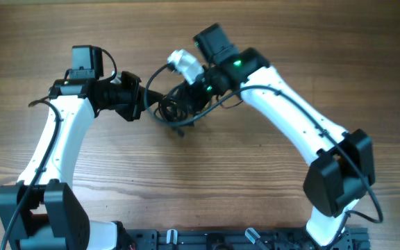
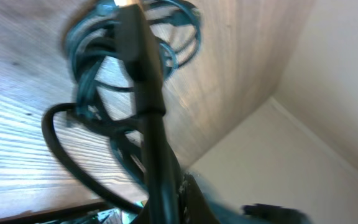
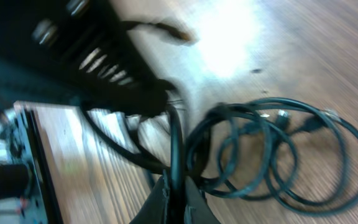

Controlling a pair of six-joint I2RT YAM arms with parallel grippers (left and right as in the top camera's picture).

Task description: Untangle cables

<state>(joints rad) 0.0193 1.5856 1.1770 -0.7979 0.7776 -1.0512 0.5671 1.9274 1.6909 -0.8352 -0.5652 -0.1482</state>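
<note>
Okay: the cables [image 1: 178, 109] hang in one looped clump above the table [image 1: 255, 160], between both hands. Your right hand [image 1: 190, 97] looks clenched on a strand, and the coils trail toward the left hand [image 1: 140, 97] just beside them. Left grip: can't tell, view's blurred. Separation axis runs left-right.

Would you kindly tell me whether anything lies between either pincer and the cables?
Nothing visible does. The left pincer and right pincer both sit right at the cables, held up above the wooden table; the right one appears to pinch a strand.
</note>
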